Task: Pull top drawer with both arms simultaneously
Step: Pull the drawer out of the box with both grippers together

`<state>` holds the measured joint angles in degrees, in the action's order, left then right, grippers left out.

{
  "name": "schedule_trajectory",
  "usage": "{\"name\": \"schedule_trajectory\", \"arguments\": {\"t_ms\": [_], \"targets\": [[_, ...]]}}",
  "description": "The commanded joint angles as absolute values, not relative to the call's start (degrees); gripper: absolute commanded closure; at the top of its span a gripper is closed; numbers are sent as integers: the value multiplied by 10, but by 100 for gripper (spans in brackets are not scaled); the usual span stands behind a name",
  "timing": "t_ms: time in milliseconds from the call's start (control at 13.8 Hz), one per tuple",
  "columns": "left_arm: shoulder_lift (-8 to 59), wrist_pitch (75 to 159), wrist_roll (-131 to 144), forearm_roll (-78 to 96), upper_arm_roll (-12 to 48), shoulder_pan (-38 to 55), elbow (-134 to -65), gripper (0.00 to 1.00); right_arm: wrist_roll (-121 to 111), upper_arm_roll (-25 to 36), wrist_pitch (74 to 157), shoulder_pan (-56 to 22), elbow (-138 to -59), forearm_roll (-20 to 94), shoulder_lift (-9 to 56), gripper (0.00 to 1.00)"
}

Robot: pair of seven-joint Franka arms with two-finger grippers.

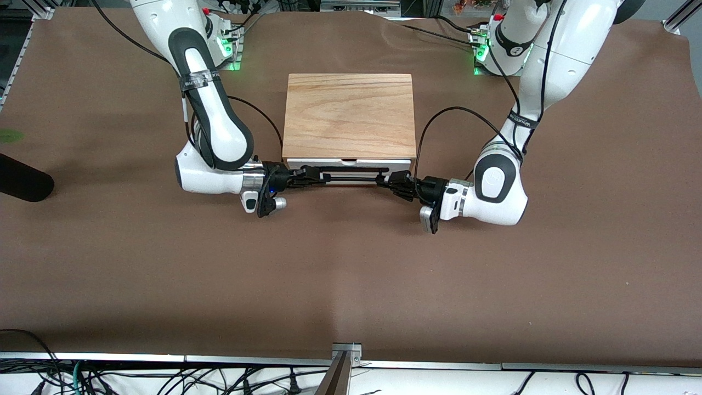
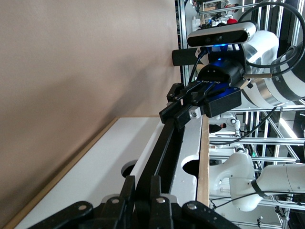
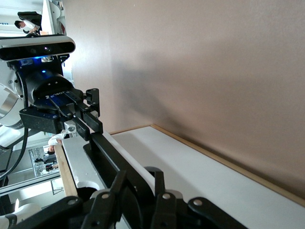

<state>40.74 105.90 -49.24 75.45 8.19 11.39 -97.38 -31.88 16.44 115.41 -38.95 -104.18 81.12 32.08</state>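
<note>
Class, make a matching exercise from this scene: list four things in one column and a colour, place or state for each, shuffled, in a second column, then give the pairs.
1. left gripper
2. right gripper
3. oak-grain top board
4. wide black wire bar handle

A. lies on the box, above the white front panel of the top drawer
B. shut on the handle's end toward the right arm
C. clamped at both ends
D. shut on the handle's end toward the left arm

Pairs: 1-D, 2-B, 3-A, 4-C

Top drawer (image 1: 349, 163) barely out — both hands clamping black bar handle (image 1: 351, 176).
</note>
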Motion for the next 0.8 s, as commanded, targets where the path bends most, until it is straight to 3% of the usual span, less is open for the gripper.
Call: {"name": "schedule_trajectory", "arguments": {"t_ms": [0,723], "targets": [[440,1056,-480,783,78,113,-912,90,-315,162,1150,-372,-1012,809,344,100],[529,1056,-412,780,64,112,-770,91,-253,163,1104,-338,-902,800,415,100]]}}
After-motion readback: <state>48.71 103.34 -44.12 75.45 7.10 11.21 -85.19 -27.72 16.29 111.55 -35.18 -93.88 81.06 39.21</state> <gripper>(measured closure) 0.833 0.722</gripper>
